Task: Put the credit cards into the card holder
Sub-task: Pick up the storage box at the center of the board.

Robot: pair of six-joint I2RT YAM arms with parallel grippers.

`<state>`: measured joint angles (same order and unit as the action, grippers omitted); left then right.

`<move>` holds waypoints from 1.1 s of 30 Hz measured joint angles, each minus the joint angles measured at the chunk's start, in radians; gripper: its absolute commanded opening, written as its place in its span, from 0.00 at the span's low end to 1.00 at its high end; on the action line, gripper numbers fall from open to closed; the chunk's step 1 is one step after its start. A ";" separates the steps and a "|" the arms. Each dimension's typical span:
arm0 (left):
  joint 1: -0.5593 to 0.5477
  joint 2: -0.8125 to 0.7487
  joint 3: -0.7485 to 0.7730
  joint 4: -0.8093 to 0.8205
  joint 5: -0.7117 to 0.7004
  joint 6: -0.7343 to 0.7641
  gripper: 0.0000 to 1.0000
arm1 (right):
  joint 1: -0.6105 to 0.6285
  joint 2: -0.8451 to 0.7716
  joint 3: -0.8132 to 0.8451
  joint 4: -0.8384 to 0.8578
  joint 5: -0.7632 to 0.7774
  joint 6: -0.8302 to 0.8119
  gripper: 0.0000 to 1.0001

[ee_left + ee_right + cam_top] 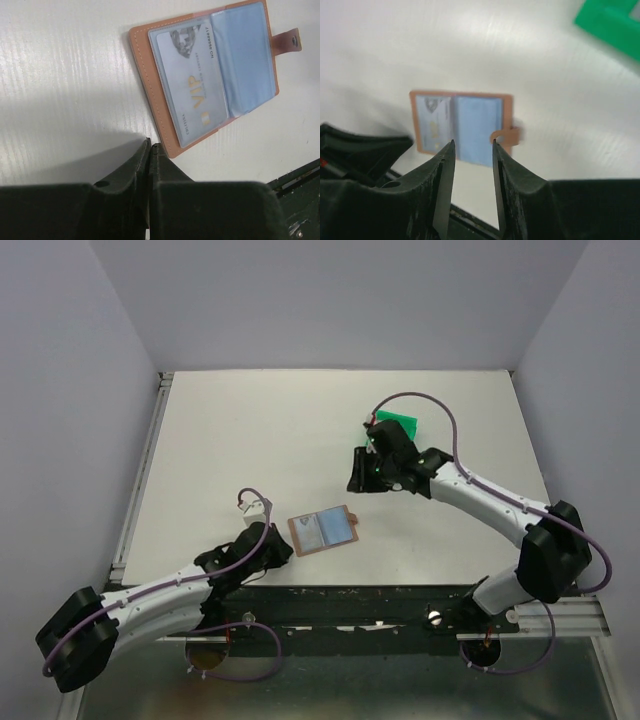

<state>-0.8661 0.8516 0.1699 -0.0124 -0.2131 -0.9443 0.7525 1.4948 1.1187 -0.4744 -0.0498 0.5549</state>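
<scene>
One down, seemingly: credit card point(192, 85) sleeved in open card holder point(147, 80); left gripper point(150, 146) pinched closed, empty; right gripper point(473, 145) parted, empty. Next: find and grip another.

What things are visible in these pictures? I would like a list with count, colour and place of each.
table: one, white
card holder: one, tan-brown, open on the table near its front edge
credit card: one seen, pale grey-blue, gold "VIP", in the holder's left sleeve
green bin: one, mid-right, partly hidden
left arm: one, white and black, purple cable; jaws shut, empty, beside the holder's corner
right arm: one, same colours; jaws open, empty, between bin and holder
</scene>
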 measured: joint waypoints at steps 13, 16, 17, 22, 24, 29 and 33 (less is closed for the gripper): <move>0.000 -0.103 0.037 -0.124 -0.006 0.016 0.30 | -0.312 0.225 0.290 -0.112 0.048 -0.074 0.47; 0.000 -0.148 0.056 -0.167 -0.012 0.021 0.32 | -0.362 0.260 0.352 -0.139 0.066 -0.082 0.49; 0.000 -0.164 0.069 -0.186 -0.016 0.024 0.33 | -0.378 0.265 0.369 -0.150 0.075 -0.085 0.50; 0.000 -0.208 0.156 -0.249 -0.036 0.056 0.35 | -0.443 0.270 0.440 -0.199 0.138 -0.092 0.54; 0.000 -0.208 0.197 -0.267 -0.044 0.071 0.36 | -0.467 0.280 0.470 -0.225 0.163 -0.093 0.55; 0.000 -0.181 0.261 -0.278 -0.052 0.111 0.41 | -0.526 0.342 0.515 -0.267 0.176 -0.092 0.56; 0.000 -0.135 0.296 -0.281 -0.057 0.142 0.43 | -0.554 0.406 0.517 -0.287 0.171 -0.092 0.56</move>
<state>-0.8658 0.7170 0.4660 -0.2935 -0.2699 -0.8028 0.1986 1.9011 1.6360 -0.7612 0.1207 0.4629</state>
